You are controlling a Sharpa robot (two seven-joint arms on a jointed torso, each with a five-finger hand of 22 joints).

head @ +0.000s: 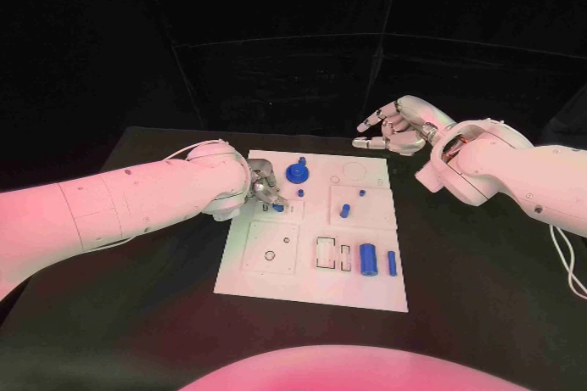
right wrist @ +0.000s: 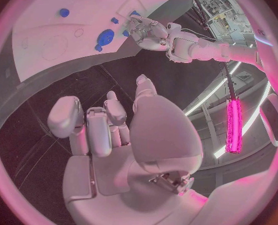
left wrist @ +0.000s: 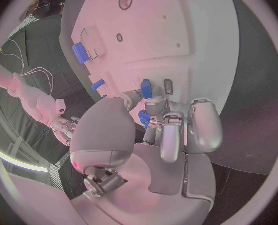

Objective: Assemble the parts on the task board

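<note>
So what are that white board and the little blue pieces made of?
The board looks like matte white plastic: flat, even, with cut recesses. The blue pieces look like smooth plastic with a uniform colour, though painted metal can't be ruled out.

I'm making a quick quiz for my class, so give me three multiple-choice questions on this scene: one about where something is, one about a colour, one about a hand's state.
1. Where is the right hand?
A. Over the black table beyond the white board's far right corner
B. Resting on the board's near edge
C. Touching the left hand

2. What colour are the small parts on the white board?
A. Yellow
B. Blue
C. Green

3. What is the left hand doing?
A. Lying flat and empty
B. Pinching a small part
C. Lifting the board

Answers:
1 A, it hangs off the board.
2 B, all look blue.
3 B, fingertips close on a blue piece.
</note>
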